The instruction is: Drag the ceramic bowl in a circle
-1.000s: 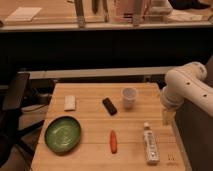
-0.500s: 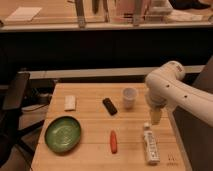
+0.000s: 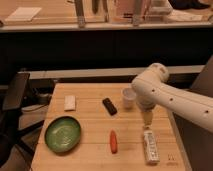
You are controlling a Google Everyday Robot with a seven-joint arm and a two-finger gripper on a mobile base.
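The ceramic bowl (image 3: 63, 134), wide, shallow and glossy green, sits on the front left part of the wooden table (image 3: 92, 162). My white arm reaches in from the right, its elbow above the table's right half. The gripper (image 3: 147, 118) hangs below the arm, pointing down over the right side of the table, just in front of a small white cup (image 3: 129, 97). It is far to the right of the bowl. It stands open and holds nothing.
A white block (image 3: 70, 102) lies behind the bowl, with a black bar (image 3: 109, 106) at mid-table. A red item (image 3: 114, 141) and a white tube (image 3: 151, 146) lie near the front. A dark chair (image 3: 15, 92) stands left of the table.
The arm has swung leftward over the table, and the gripper has moved from the right edge to a spot in front of the cup. The objects have not moved.
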